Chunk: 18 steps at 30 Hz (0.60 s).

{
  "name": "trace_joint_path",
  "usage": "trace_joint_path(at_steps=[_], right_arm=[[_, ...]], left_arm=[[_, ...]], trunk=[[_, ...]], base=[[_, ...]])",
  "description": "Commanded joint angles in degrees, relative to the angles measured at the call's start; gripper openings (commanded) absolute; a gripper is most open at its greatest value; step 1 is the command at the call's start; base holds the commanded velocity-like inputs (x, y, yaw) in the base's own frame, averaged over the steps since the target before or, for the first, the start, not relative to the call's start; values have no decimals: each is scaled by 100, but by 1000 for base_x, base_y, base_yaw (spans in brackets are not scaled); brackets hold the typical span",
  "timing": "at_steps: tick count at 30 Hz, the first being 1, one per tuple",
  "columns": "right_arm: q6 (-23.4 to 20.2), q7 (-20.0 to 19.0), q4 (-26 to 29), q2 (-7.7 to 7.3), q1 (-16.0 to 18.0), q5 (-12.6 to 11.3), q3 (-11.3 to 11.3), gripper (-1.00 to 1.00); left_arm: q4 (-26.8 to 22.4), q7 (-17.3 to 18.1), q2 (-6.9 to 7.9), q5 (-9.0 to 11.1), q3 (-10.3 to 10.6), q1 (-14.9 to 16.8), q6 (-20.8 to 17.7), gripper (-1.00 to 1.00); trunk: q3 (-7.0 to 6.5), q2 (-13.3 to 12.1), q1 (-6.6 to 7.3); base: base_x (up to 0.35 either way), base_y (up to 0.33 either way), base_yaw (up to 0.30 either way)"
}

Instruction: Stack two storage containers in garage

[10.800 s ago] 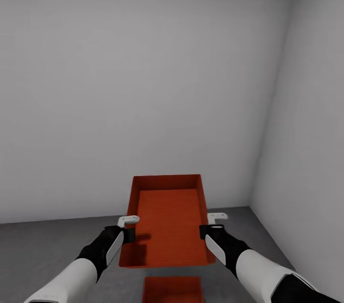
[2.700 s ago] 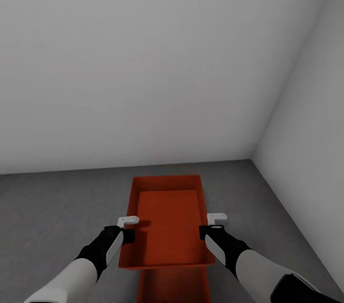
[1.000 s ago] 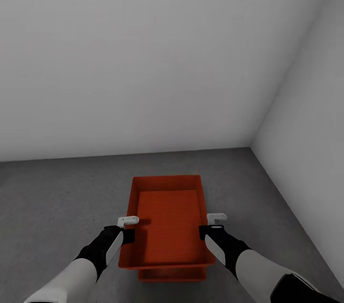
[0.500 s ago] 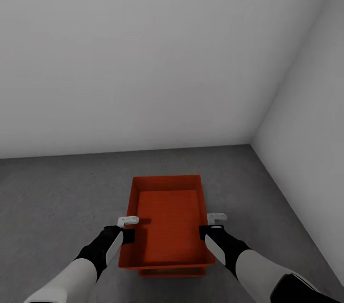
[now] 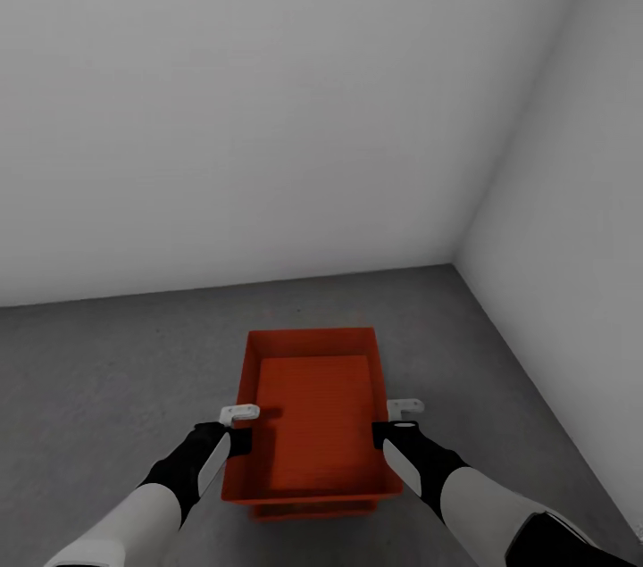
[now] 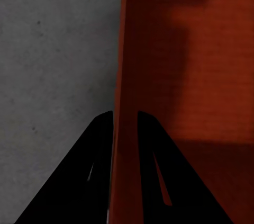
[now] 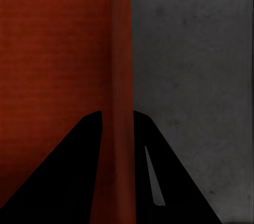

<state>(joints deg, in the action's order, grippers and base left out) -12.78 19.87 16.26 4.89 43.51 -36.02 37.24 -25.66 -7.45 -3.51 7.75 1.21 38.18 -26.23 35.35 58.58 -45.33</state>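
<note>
Two orange-red storage containers sit one above the other in a bare garage corner, where the grey concrete floor (image 5: 116,371) meets plain pale walls (image 5: 268,103).

At the left, the left hand (image 5: 239,429) is clamped on the left wall of the upper container (image 5: 313,411). In the left wrist view its two dark fingers (image 6: 92,166) straddle that wall's rim, one inside the bin and one outside over the concrete, shut narrow on the thin wall.

In the middle, the upper container is an open-top bin with a ribbed bottom, held level between the two arms. Directly beneath it, a sliver of the lower container (image 5: 313,510) peeks out along the near edge, resting on the floor some way out from the back wall. The two bins look closely lined up. Whether the upper one already rests on the lower cannot be told.

At the right, the right hand (image 5: 386,426) mirrors the left, gripping the right wall. The right wrist view shows its fingers (image 7: 79,171) either side of the rim, closed on it.

Gripping opposite walls likely keeps the bin level, so it can settle squarely onto the one below. The stacking appears nearly complete, with release probably remaining.
</note>
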Motion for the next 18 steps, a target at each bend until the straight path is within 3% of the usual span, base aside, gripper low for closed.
trace_joint_path(at_steps=[1,6,18], right_arm=[[136,330,18,-94,9,163,-164,-100],[136,332,18,-96,9,164,-164,-100],[136,326,18,-94,9,160,-164,-100]], left_arm=[[-9,-72,8,-107,-95,-4,-48,-100],[-9,-72,7,-107,-101,-4,-48,-100],[-9,-72,8,-108,-103,-4,-48,-100]], trunk=[[5,4,0],[5,4,0],[20,4,0]], base=[[0,0,-241],[0,0,-193],[0,0,-15]])
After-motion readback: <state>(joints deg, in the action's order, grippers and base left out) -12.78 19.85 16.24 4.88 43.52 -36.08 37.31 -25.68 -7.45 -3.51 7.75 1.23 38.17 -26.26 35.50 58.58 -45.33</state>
